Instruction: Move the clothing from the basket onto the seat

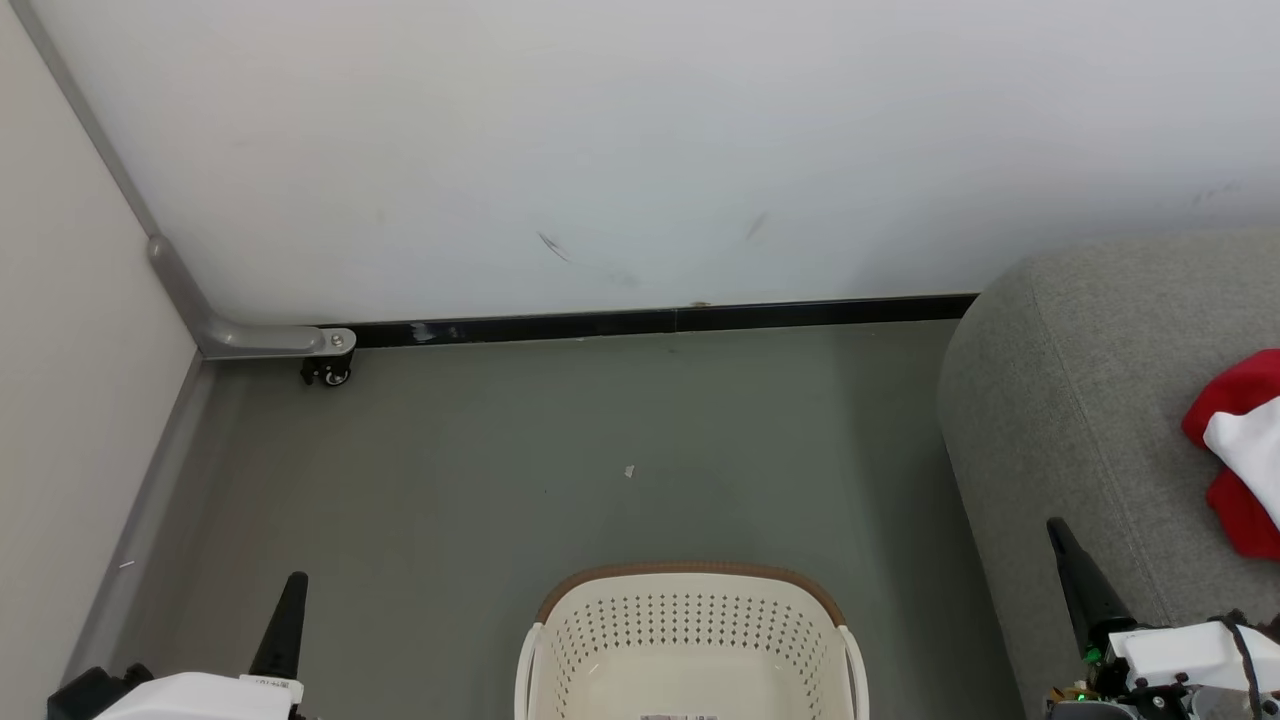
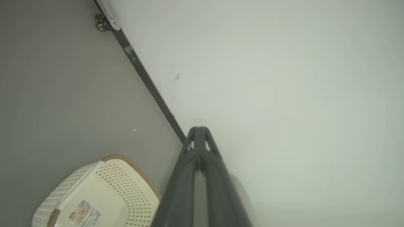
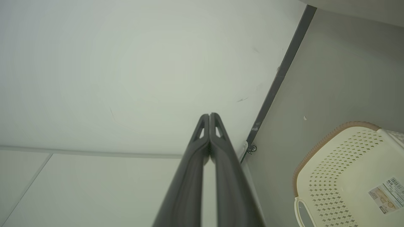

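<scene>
Both dark two-finger grippers are squeezed tight and hold nothing, the left gripper [image 1: 293, 595] low on my left and the right gripper [image 1: 1065, 555] low on my right by the big grey woven-fabric sofa seat [image 1: 1080, 400]. I see the soft bright-red and white clothing [image 1: 1245, 450] lying bunched up on that seat, at the right edge of my head view. The cream-white plastic basket [image 1: 690, 620], full of little holes with a tan-brown rim, sits on the grey floor [image 1: 600, 450] between my grippers, well apart from the clothing, a small paper label [image 2: 84, 213] on its bottom.
</scene>
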